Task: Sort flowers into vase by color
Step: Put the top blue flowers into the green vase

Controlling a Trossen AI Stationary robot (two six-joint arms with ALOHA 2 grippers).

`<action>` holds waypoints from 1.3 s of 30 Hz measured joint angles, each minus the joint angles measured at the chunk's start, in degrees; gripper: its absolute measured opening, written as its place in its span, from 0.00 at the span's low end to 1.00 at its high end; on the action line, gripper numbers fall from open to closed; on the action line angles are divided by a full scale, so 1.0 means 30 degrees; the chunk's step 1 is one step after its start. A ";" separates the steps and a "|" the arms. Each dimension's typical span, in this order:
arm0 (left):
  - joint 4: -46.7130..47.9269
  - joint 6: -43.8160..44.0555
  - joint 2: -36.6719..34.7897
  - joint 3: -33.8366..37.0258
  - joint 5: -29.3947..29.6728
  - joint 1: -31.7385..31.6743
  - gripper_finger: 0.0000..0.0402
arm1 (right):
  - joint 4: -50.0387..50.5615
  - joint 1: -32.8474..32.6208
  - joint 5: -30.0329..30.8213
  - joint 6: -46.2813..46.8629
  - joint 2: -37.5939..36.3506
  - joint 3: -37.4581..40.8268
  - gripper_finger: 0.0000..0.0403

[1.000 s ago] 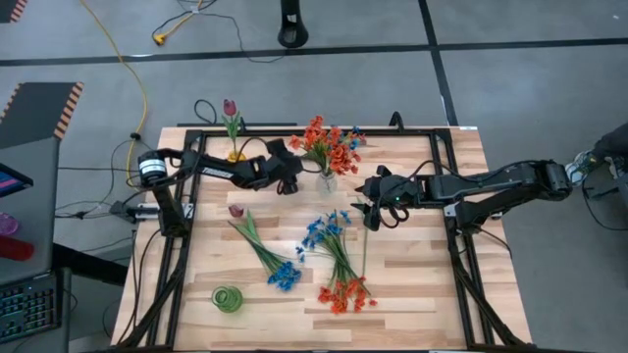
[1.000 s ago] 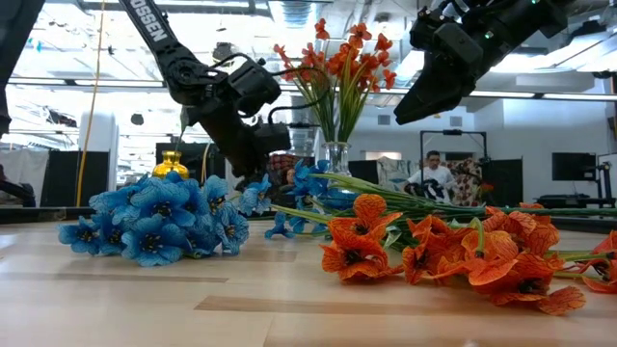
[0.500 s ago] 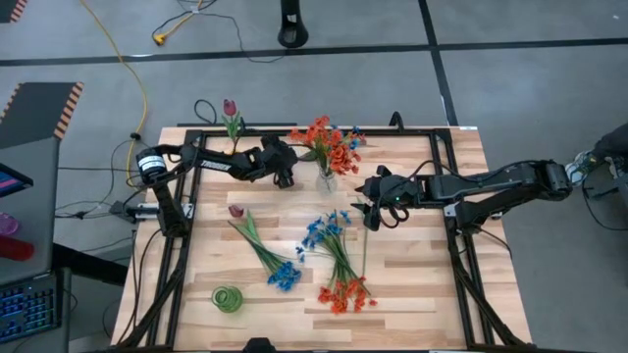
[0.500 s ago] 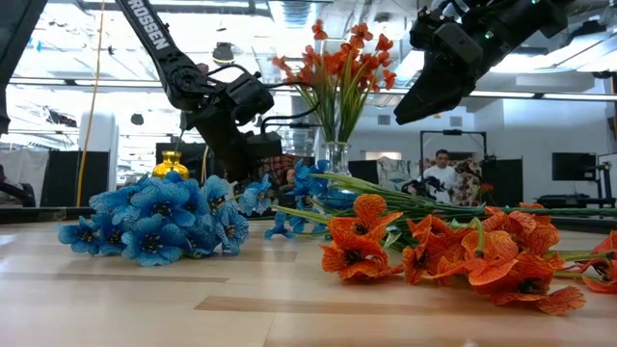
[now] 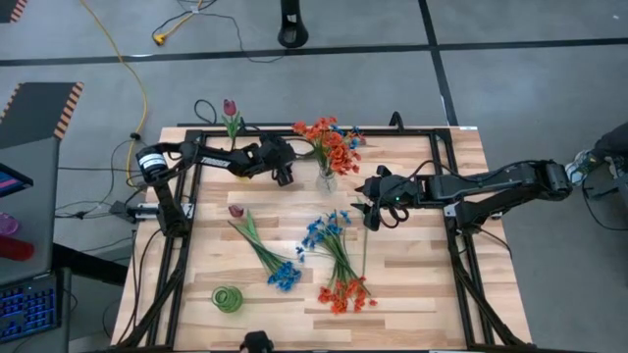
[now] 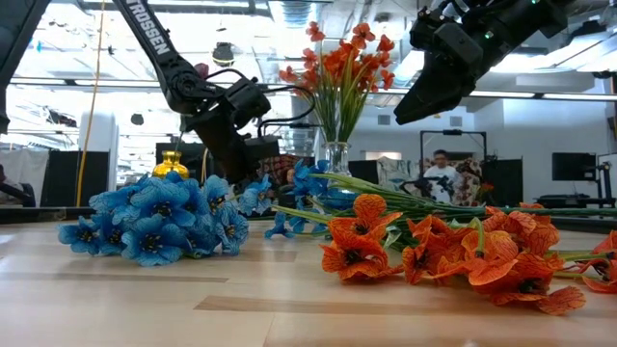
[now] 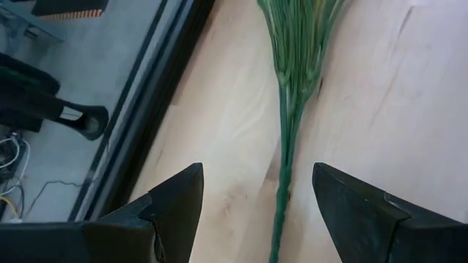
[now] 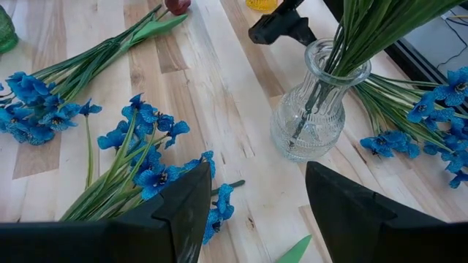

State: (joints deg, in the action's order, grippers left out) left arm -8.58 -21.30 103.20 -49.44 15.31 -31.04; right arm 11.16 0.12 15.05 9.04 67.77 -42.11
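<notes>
Grippers both open and empty as I watched, left gripper point(image 5: 286, 177) beside glass vase point(image 5: 326, 180) of orange flowers point(image 5: 329, 143), right gripper point(image 5: 370, 218) above blue flowers point(image 5: 327, 230).

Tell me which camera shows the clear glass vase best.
The right wrist view: the clear glass vase stands in the upper middle, ribbed body and green stems inside plainly visible. The high view shows it small from above, under the orange blooms. The low view shows only its neck behind flowers. The left wrist view misses it.

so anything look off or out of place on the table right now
One thing stands out: a blue sprig lies on the table behind the clear vase, which already holds orange-red flowers. More blue, orange-red and maroon flowers lie loose on the table. Nothing looks spilled or broken.
</notes>
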 joint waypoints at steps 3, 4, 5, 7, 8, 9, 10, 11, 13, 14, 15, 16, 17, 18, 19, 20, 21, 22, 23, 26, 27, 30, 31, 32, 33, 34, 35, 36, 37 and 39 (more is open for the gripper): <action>-0.0240 -0.0216 0.0523 -0.0032 0.0041 -0.0115 0.61 | 0.0017 0.0000 0.0000 0.0000 -0.0003 0.0000 0.62; -0.0096 -0.0247 0.0648 0.0000 0.0162 -0.0134 0.61 | 0.0056 0.0000 0.0000 0.0000 0.0000 0.0005 0.62; -0.0193 -0.0276 0.0682 0.0019 0.0305 -0.0134 0.61 | 0.0086 -0.0013 -0.0007 0.0000 -0.0002 0.0007 0.62; -0.0909 -0.0521 0.0885 -0.0022 0.0599 -0.0120 0.61 | 0.0109 -0.0015 -0.0002 0.0000 0.0000 0.0007 0.62; -0.1002 -0.0530 0.0961 -0.0020 0.0535 -0.0125 0.61 | 0.0138 -0.0015 -0.0007 0.0000 -0.0007 0.0007 0.62; -0.0973 -0.0509 0.0981 -0.0002 0.0468 -0.0165 0.61 | 0.0138 -0.0015 -0.0007 0.0000 0.0000 0.0007 0.62; -0.0985 -0.0510 0.0975 -0.0040 0.0475 -0.0200 0.61 | 0.0138 -0.0008 -0.0007 0.0000 0.0000 0.0007 0.62; -0.1009 -0.0507 0.0960 -0.0097 0.0456 -0.0252 0.61 | 0.0138 -0.0007 -0.0007 0.0000 0.0000 0.0007 0.62; -0.0931 -0.0407 0.0960 -0.0092 0.0460 -0.0371 0.61 | 0.0131 0.0000 -0.0007 0.0000 -0.0002 0.0007 0.62; -0.0889 -0.0217 0.0960 -0.0091 0.0384 -0.0459 0.61 | 0.0131 0.0000 -0.0007 0.0000 -0.0004 0.0007 0.62; -0.0877 -0.0018 0.0960 -0.0091 0.0083 -0.0575 0.61 | 0.0131 0.0000 -0.0007 0.0000 0.0000 0.0007 0.62; -0.0802 0.0270 0.0960 -0.0091 -0.0224 -0.0706 0.61 | 0.0131 0.0000 -0.0007 0.0000 0.0000 0.0007 0.62; -0.0732 0.0549 0.0960 -0.0091 -0.0570 -0.0842 0.61 | 0.0131 0.0000 -0.0007 0.0000 -0.0006 0.0007 0.62; -0.0705 0.0851 0.0960 -0.0091 -0.0837 -0.0953 0.61 | 0.0131 0.0000 -0.0007 0.0000 0.0000 0.0007 0.62; -0.0698 0.1105 0.0960 -0.0091 -0.0984 -0.1058 0.61 | 0.0131 0.0000 -0.0007 0.0000 0.0000 0.0007 0.62; -0.0696 0.1286 0.0960 -0.0091 -0.1056 -0.1166 0.61 | 0.0138 0.0000 -0.0007 0.0000 0.0000 0.0007 0.62; -0.0641 0.1376 0.0960 -0.0091 -0.1197 -0.1268 0.61 | 0.0132 0.0000 -0.0007 0.0000 0.0000 0.0007 0.62; -0.0568 0.1509 0.0960 -0.0091 -0.1406 -0.1312 0.61 | 0.0131 0.0000 -0.0007 0.0000 0.0000 0.0007 0.62; -0.0462 0.1626 0.0957 -0.0098 -0.1541 -0.1366 0.61 | 0.0131 0.0000 -0.0007 0.0000 0.0000 0.0007 0.62; -0.0144 0.1841 0.0937 -0.0122 -0.1617 -0.1387 0.61 | 0.0131 0.0000 -0.0007 0.0000 -0.0005 0.0007 0.62; -0.0086 0.1843 0.0930 -0.0127 -0.1634 -0.1387 0.61 | 0.0131 0.0000 -0.0007 0.0000 -0.0007 0.0007 0.62; -0.0027 0.1843 0.0923 -0.0127 -0.1703 -0.1387 0.57 | 0.0131 0.0000 -0.0007 0.0007 -0.0003 0.0007 0.62; 0.0003 0.1843 0.0923 -0.0127 -0.1752 -0.1387 0.55 | 0.0131 0.0000 -0.0007 0.0006 -0.0002 0.0007 0.62; 0.0030 0.1843 0.0923 -0.0127 -0.1850 -0.1387 0.53 | 0.0131 0.0000 -0.0007 0.0007 0.0000 0.0007 0.62; 0.0051 0.1843 0.0923 -0.0127 -0.1964 -0.1387 0.50 | 0.0131 0.0000 -0.0007 0.0007 0.0000 0.0007 0.62; 0.0078 0.1843 0.0923 -0.0127 -0.2035 -0.1387 0.47 | 0.0131 0.0000 -0.0007 0.0007 -0.0007 0.0007 0.62; 0.0101 0.1843 0.0923 -0.0127 -0.2088 -0.1387 0.44 | 0.0131 0.0000 -0.0007 0.0007 -0.0007 0.0007 0.62; 0.0125 0.1843 0.0923 -0.0120 -0.2104 -0.1384 0.41 | 0.0131 0.0000 -0.0007 0.0007 0.0000 0.0007 0.62; 0.0155 0.1840 0.0923 -0.0120 -0.2113 -0.1378 0.38 | 0.0131 0.0000 -0.0007 0.0007 -0.0001 0.0007 0.62; 0.0205 0.1843 0.0923 -0.0120 -0.2177 -0.1373 0.32 | 0.0131 0.0000 -0.0007 0.0007 -0.0004 0.0007 0.62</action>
State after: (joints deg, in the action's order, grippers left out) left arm -7.97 -15.77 105.97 -49.80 8.78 -35.16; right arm 11.55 0.12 15.03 9.06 67.75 -42.09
